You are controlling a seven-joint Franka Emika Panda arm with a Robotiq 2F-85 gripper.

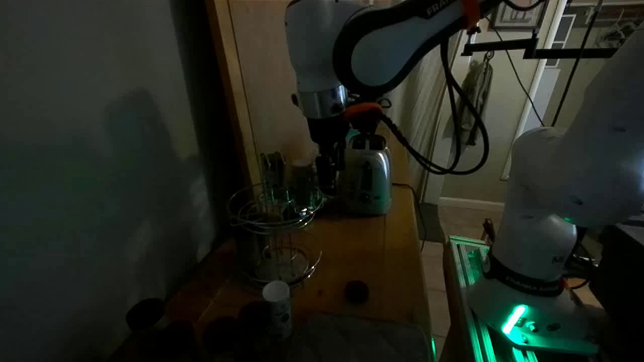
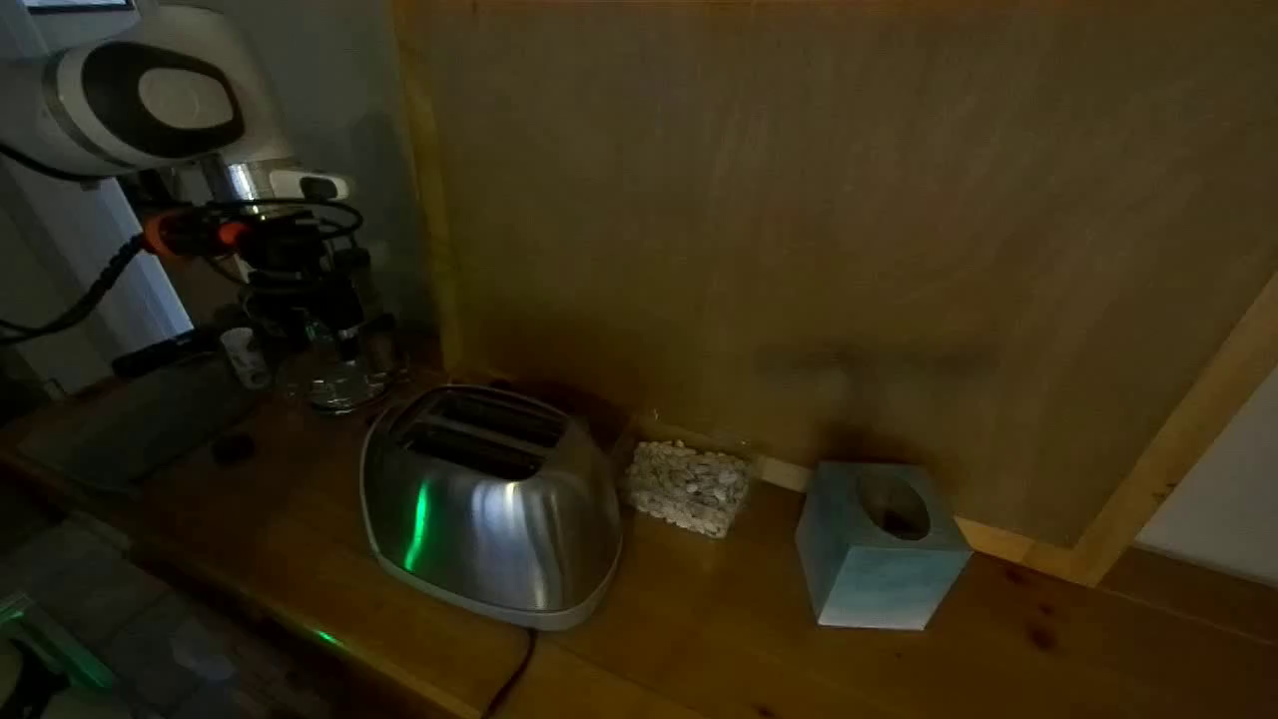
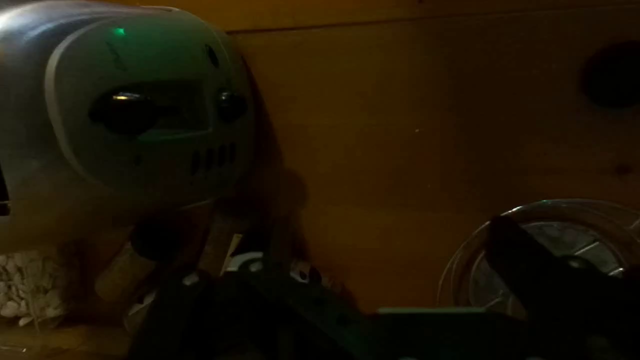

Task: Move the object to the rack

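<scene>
The object looks like a small dark round lump (image 1: 356, 291) lying on the wooden counter. It also shows in an exterior view (image 2: 233, 448) and at the right edge of the wrist view (image 3: 612, 75). The silvery two-tier wire rack (image 1: 302, 221) stands between it and the wall. The rack shows partly behind a finger in the wrist view (image 3: 565, 202). My gripper (image 1: 329, 181) points down above the counter, between rack and toaster. In the wrist view my gripper (image 3: 395, 220) has its fingers apart, with counter and part of the rack visible between them. The object is away from the fingers.
A silver toaster (image 2: 499, 529) stands close to the gripper. A pale cup (image 1: 277, 306) stands before the rack, near several dark round-topped things (image 1: 145, 314). A container of pebbles (image 2: 689, 486) and a tissue box (image 2: 884, 559) stand beyond the toaster. A mat (image 1: 357, 337) lies at the counter's near end.
</scene>
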